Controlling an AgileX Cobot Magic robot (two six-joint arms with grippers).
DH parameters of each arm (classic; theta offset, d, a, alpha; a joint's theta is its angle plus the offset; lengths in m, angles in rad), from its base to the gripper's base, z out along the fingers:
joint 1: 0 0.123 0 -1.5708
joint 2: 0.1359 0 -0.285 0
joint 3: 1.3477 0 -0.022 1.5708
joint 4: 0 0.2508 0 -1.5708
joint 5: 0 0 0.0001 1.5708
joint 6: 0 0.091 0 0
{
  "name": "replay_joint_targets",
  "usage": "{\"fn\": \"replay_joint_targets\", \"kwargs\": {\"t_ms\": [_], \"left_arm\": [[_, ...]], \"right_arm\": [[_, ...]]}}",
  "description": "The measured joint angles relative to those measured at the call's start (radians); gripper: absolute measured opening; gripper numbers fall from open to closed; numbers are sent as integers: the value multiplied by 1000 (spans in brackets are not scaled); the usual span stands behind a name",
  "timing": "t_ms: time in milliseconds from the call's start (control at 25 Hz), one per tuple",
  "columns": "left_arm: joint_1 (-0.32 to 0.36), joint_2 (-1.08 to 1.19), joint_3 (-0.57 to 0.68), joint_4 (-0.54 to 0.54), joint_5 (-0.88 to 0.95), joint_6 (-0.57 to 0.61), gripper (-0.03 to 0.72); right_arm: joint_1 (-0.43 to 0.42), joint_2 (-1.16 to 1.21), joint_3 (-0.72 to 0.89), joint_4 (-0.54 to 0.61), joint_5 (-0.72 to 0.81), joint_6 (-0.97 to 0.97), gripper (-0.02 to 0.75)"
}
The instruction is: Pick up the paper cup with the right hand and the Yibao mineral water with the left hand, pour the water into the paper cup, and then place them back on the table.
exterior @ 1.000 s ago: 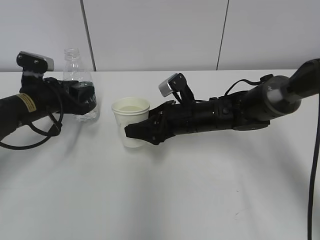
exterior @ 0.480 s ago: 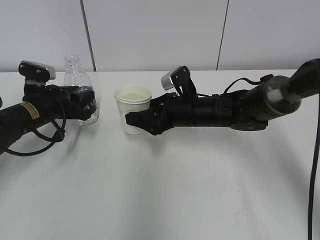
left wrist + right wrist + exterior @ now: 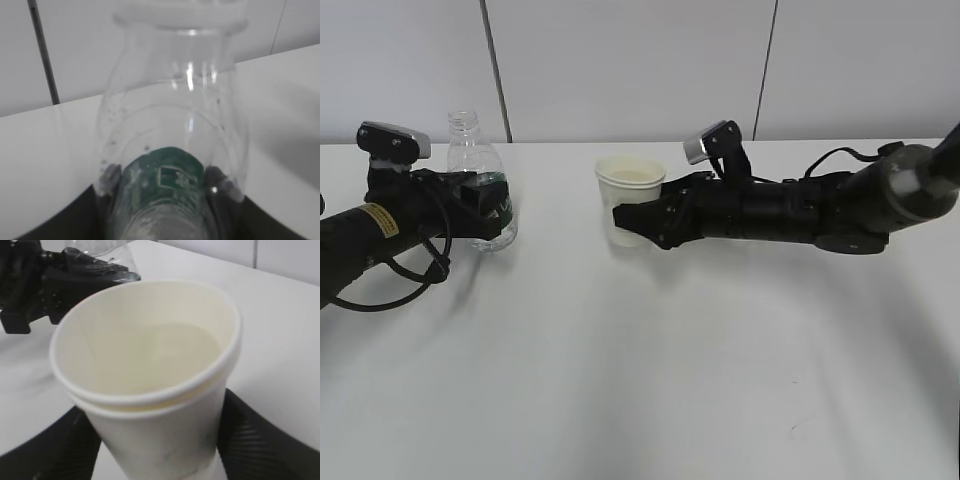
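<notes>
Cream-white paper, the paper cup sits upright between the fingers of the right tool, which is closed around its lower wall. In the right wrist view the cup fills the frame, with a black finger pressed to each flank and clear liquid inside, below the rolled rim. From the side, its base seems to sit on or just above the white surface; I cannot tell which.

Well apart to the left, the Yibao mineral water stands upright, uncapped, its base at the surface. The left tool clasps it at the dark green label, jaws set to the bottle's width. The left wrist view looks up the clear bottle with dark fingertips against both sides of the label.

Both black arms lie low and nearly level over the surface, the left one bearing a yellow sticker.
</notes>
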Motion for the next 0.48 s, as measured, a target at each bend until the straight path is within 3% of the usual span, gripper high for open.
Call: {"fn": "replay_joint_targets", "kwargs": {"t_ms": [480], "left_arm": [[0,0,-2,-11,6,2,323]], "right_arm": [[-142,0,15,-40,-30,-20,523]]}}
